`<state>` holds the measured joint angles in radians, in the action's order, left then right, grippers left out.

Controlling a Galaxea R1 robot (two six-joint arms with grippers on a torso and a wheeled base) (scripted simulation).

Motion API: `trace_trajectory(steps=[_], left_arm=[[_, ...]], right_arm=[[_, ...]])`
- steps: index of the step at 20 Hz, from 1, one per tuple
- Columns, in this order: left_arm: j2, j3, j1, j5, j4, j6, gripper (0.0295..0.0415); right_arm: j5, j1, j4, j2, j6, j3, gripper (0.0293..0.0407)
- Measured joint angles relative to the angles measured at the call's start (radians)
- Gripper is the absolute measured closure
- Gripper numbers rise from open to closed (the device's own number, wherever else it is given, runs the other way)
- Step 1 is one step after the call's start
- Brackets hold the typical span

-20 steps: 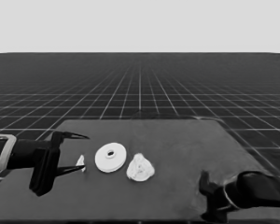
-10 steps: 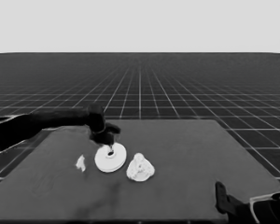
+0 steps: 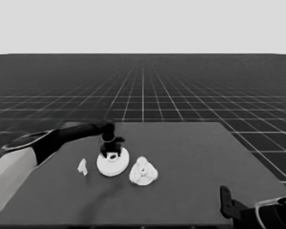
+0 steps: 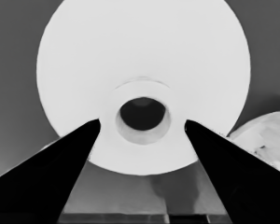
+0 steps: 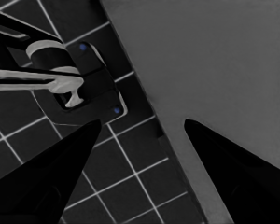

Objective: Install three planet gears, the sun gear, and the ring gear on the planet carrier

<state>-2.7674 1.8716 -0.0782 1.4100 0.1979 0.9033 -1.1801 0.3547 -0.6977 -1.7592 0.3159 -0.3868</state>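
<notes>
my left gripper (image 3: 111,147) hangs straight over the larger round part (image 3: 112,162), jaws apart either side of its centre hole, the heap of white parts (image 3: 143,171) just beside it, my right gripper (image 3: 227,202) parked well apart.

Dark table (image 3: 195,181), three white parts.

Far rim of the round white disc (image 3: 112,163) covered by the left gripper (image 3: 111,149) in the head view. Disc cropped at the picture's edge in the left wrist view, fingers (image 4: 60,163) masking its near rim. Lumpy white pile (image 3: 143,171) too blurred to separate into parts. Small white piece (image 3: 82,166) too small to identify. Right arm (image 3: 262,214) cropped at the lower corner.
</notes>
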Motion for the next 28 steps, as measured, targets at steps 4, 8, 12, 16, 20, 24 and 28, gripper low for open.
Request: trace_trajectory(steps=[4,8,12,16,20,24,28], left_arm=[[-0.011,0.027,-0.016,-0.015,0.01,-0.012,0.0326],[-0.012,0.03,-0.017,-0.016,0.011,-0.013,0.0362],[-0.012,0.03,-0.017,-0.016,0.011,-0.013,0.0362],[-0.012,0.03,-0.017,-0.016,0.011,-0.014,0.0362],[0.039,-0.097,0.138,0.09,-0.104,0.046,0.0362],[0.039,-0.097,0.157,0.1,-0.121,0.046,0.0362],[-0.122,-0.246,0.126,0.117,-0.076,0.37,0.0362]], right_arm=[[0.0,0.0,0.0,0.0,0.0,0.0,0.0315],[0.0,0.0,0.0,0.0,0.0,0.0,0.0315],[0.0,0.0,0.0,0.0,0.0,0.0,0.0315],[0.0,0.0,0.0,0.0,0.0,0.0,0.0315],[0.0,0.0,0.0,0.0,0.0,0.0,0.0315],[0.0,0.0,0.0,0.0,0.0,0.0,0.0315],[0.0,0.0,0.0,0.0,0.0,0.0,0.0315]])
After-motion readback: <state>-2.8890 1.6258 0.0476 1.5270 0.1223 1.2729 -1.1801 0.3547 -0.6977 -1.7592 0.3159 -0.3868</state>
